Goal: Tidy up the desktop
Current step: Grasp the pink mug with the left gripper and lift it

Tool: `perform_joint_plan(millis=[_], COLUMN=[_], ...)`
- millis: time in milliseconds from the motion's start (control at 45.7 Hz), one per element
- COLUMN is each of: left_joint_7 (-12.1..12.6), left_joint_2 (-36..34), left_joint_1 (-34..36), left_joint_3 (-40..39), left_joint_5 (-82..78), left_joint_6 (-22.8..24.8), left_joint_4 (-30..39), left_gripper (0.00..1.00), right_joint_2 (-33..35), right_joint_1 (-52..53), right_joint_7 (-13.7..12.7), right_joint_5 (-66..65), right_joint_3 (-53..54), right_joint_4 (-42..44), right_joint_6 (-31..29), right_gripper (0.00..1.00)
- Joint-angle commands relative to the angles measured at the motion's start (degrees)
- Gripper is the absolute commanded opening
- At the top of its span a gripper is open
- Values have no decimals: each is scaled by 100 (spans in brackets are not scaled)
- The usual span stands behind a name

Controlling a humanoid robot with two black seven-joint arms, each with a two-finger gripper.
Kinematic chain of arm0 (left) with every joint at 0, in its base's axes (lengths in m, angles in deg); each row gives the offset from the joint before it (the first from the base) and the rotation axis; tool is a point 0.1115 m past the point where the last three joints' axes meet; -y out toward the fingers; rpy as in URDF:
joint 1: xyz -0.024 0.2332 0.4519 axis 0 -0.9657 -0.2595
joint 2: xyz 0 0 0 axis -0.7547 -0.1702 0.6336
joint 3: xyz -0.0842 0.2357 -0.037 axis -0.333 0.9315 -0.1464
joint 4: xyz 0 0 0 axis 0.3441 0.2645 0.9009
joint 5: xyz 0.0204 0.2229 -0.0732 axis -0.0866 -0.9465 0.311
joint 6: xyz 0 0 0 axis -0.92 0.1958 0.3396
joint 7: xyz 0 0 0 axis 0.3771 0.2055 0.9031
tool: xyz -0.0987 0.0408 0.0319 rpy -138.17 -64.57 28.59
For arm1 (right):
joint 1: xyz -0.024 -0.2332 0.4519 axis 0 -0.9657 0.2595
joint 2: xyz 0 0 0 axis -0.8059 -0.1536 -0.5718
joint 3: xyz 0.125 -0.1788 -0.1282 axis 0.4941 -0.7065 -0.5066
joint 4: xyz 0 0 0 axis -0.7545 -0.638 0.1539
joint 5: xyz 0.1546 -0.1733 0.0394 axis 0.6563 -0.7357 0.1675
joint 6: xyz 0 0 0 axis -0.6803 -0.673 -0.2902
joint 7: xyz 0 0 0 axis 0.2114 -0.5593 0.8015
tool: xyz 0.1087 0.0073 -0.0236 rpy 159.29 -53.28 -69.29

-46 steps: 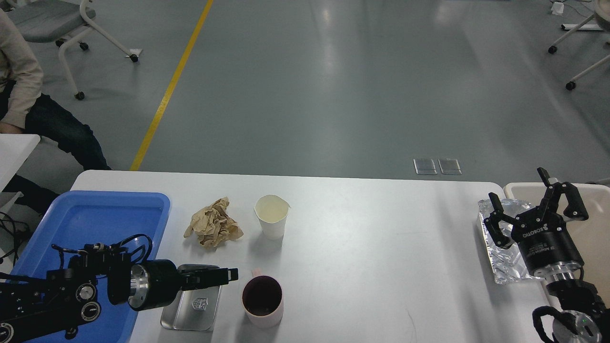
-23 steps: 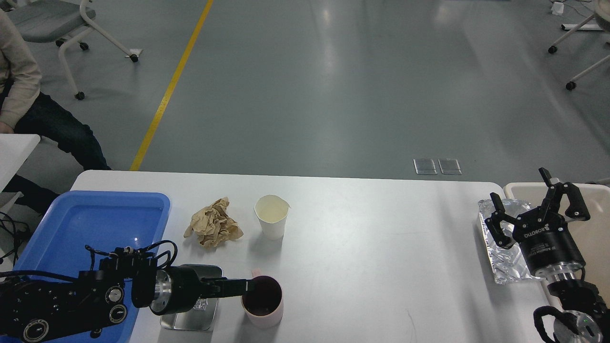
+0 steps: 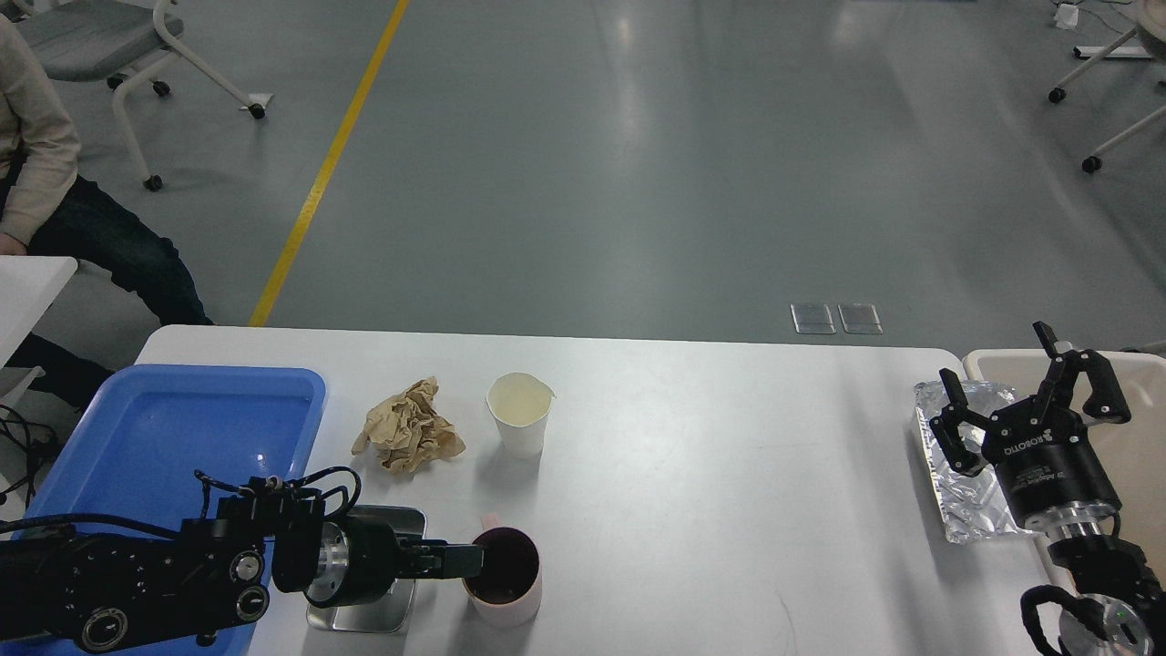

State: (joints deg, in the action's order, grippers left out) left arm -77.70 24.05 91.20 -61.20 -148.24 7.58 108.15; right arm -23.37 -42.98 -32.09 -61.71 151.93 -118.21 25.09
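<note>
Blue tray [image 3: 137, 410]: sits at the counter's left end, nothing visible inside it.
Left gripper [image 3: 469, 558]: is low and tilted down, tip at the near-left rim of the pink mug [image 3: 504, 576]; seen edge-on and dark, so whether the fingers are apart or together cannot be told.
Metal tin [image 3: 387, 606]: flat, partly hidden under the left arm, just left of the mug.
Crumpled paper [image 3: 407, 439]: brown, loose, between tray and paper cup [image 3: 520, 413].
Handling, mug: judged rigid, fairly heavy, breakable and smooth; best pinched across the rim wall and kept upright.
Handling, cup and paper: judged light and crushable; gentle hold at mid-wall or at a fold.
Counter [image 3: 692, 474]: the white desktop spans the view's lower half; all loose items but the foil container sit on its left part.
Foil container [image 3: 966, 497]: at the right edge, beside the beige bin [image 3: 1139, 437].
Right gripper [image 3: 1025, 401]: fingers spread apart, holding nothing, raised over the foil.
</note>
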Motion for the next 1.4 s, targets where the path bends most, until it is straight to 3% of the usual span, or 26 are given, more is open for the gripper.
perform_joint_plan(millis=[0, 88, 197, 372, 438, 613, 942, 1380], left_joint_7=[23, 32, 58, 6, -73, -223, -363, -398], left_joint_2=[109, 152, 179, 144, 135, 179, 162, -567], left_joint_1=[86, 130, 201, 350, 438, 587, 851, 1774], left_joint_3=[113, 183, 341, 526, 657, 798, 728, 816], left_joint_5=[4, 4, 31, 39, 31, 39, 461, 558], left_joint_6=[-2, -20, -46, -46, -46, -46, -292, 15], left_joint_4=[-9, -9, -9, 0, 0, 0, 44, 835], left_gripper=[75, 67, 48, 29, 14, 1, 0, 1], right_joint_2=[14, 5, 5, 5, 5, 23, 5, -4], right_joint_1=[0, 0, 9, 26, 26, 35, 53, 53], right_joint_7=[0, 0, 0, 0, 0, 0, 0, 0], right_joint_5=[-7, 2, 2, -7, -7, -7, 2, 2], right_joint_3=[1, 10, 10, 10, 10, 18, 89, 71], right_joint_4=[0, 0, 0, 0, 17, 79, 193, 158], right_joint_6=[0, 0, 9, 17, 17, 17, 17, 35], right_gripper=[100, 100, 100, 100, 100, 100, 100, 100])
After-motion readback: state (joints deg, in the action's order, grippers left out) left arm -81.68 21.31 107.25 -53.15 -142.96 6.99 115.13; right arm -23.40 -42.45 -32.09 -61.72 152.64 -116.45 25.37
